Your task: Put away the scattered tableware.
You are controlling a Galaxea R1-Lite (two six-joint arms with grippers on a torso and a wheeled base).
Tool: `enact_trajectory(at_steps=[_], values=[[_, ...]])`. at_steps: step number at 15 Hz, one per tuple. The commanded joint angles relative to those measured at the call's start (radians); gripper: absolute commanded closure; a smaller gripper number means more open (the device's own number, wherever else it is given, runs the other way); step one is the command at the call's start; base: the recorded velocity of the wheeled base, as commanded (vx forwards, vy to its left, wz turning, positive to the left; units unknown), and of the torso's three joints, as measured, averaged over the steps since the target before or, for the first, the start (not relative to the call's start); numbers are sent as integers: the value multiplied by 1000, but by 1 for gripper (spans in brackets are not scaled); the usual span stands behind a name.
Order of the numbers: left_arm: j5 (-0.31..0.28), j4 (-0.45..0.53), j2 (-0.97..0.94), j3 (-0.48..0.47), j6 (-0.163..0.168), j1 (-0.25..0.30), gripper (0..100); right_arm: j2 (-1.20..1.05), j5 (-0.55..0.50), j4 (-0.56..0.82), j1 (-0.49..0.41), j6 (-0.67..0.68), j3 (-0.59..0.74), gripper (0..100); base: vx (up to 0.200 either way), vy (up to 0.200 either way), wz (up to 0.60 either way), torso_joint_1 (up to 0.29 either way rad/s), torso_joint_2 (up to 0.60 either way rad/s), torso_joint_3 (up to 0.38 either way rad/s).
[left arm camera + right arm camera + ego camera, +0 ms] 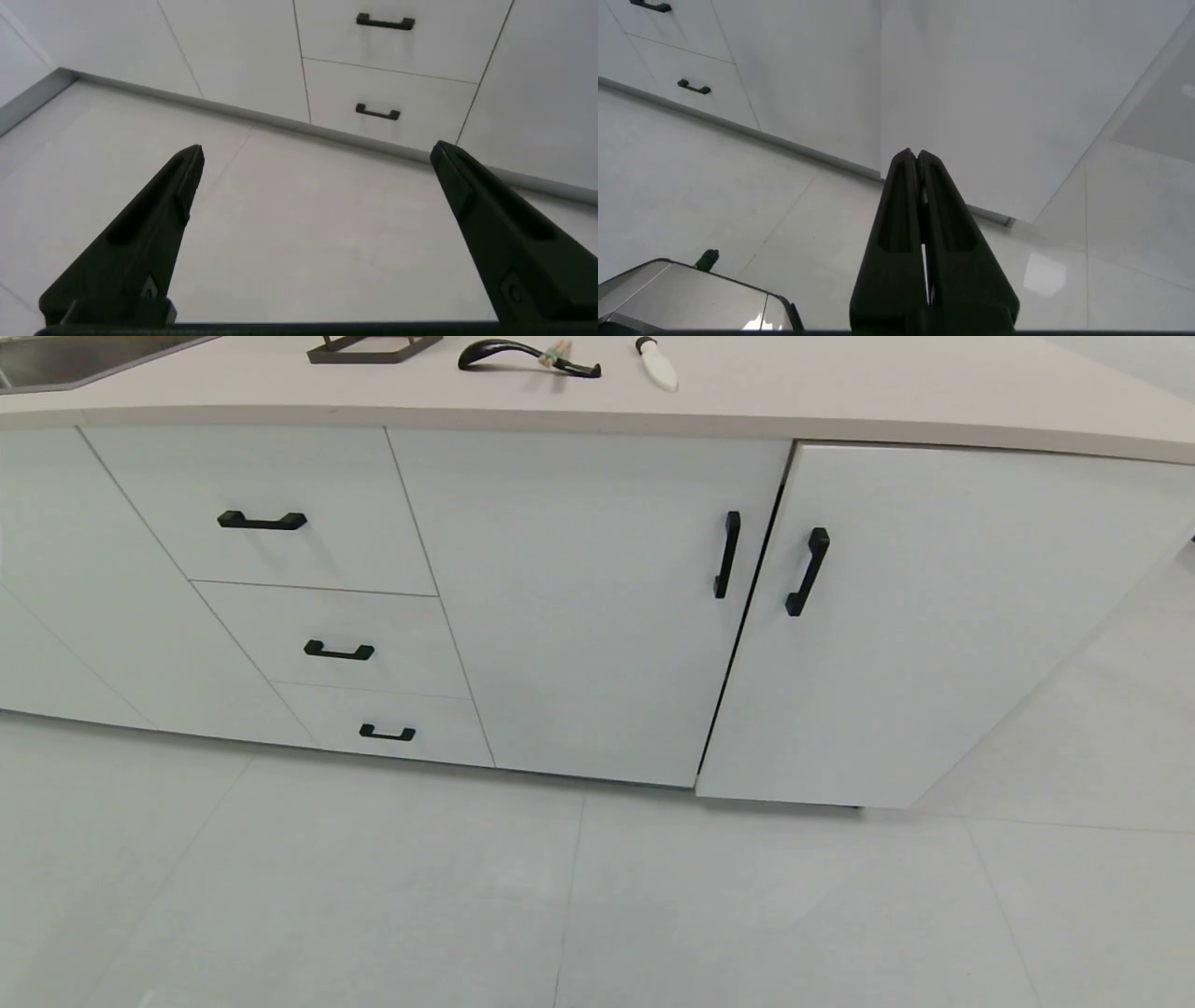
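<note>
Worktop at twelve o'clock carries a black ladle, with a white knife at its three o'clock. Both arms hang low, the left end effector spread wide and the right end effector pressed together; rising, either could clip the worktop's lip.

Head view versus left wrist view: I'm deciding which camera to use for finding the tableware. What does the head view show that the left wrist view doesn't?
Head view adds: the countertop carrying a black ladle, a white utensil and a black rack, plus the right cabinet door, which stands slightly ajar.
Left wrist view adds: the left gripper, open above the floor.
Shared: the middle drawer, the bottom drawer, both with black handles, part of the left cabinet door, and the floor.
</note>
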Motion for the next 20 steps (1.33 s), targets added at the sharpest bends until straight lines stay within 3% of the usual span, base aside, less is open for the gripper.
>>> enact_trajectory(at_steps=[1, 5, 7, 10, 12, 15, 20], values=[[-2, 0, 0, 0, 0, -1, 0, 2, 0, 0, 0, -1, 0, 100, 200, 0, 0, 7, -2, 2], [-25, -6, 0, 3, 0, -1, 0, 2, 0, 0, -2, -1, 0, 100, 200, 0, 0, 2, 2, 1], [-31, -6, 0, 3, 4, -1, 0, 2, -1, 0, 0, -1, 0, 100, 0, 0, 0, 0, 0, 0], [-114, -3, 0, 2, 4, 1, 0, 2, 0, 0, -2, -1, 0, 100, 0, 0, 0, 0, 0, 0], [-155, -9, 0, 3, 46, -1, 0, 2, 0, 0, -2, -1, 0, 100, 0, 0, 0, 0, 0, 0], [-157, -8, 0, 3, 35, -1, 0, 2, 2, 0, -2, -2, 0, 100, 0, 0, 0, 0, 0, 0], [-161, -8, 0, 3, 34, 1, 0, 2, 2, 0, 0, -4, 0, 100, 0, 200, 0, 7, 1, 2]])
